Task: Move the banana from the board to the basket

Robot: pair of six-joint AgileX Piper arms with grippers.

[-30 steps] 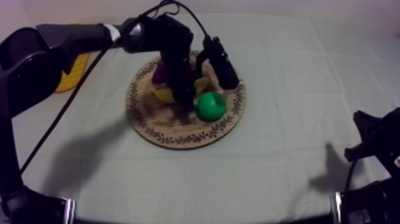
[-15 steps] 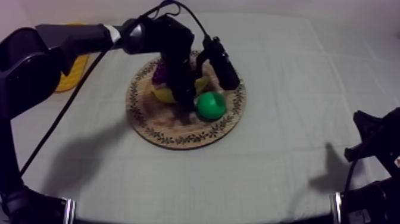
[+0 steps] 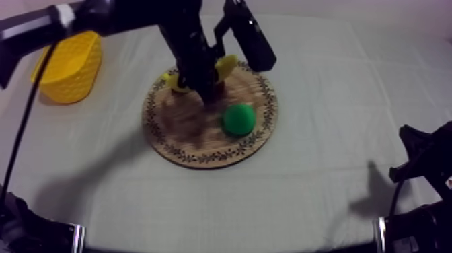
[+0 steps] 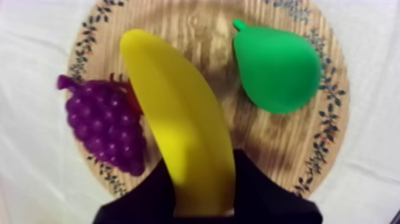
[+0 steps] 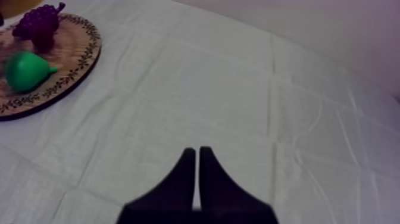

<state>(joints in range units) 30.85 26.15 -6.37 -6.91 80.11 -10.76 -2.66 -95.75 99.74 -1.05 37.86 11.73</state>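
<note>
Left pincer (image 4: 202, 179): closed round the middle of a long, curved yellow toy banana (image 4: 178, 131), with one black finger (image 4: 140, 199) on each side of it.
Banana: held in the left pincer over the round wooden board with a leaf-patterned rim (image 3: 192, 131). In the top view it hangs at the board's 12 o'clock rim, with a yellow end showing on either side of the arm.
Yellow basket (image 3: 67, 67): a woven plastic basket that stands on the tabletop at 10 o'clock from the board, apart from it.
Green toy pear (image 4: 277, 71): lies on the board, at about 3 o'clock from the board's centre in the top view.
Purple toy bunch of grapes (image 4: 107, 128): lies on the board beside the banana, on the side away from the pear.
Red patch (image 4: 132, 98): shows between the grapes and the banana; what it is cannot be told.
Right pincer (image 5: 196, 173): its fingers lie together as a narrow wedge with nothing between them. It is above the bare grey-white cloth of the tabletop (image 5: 208, 77), well apart from the board, at about 4 o'clock from it in the top view.
</note>
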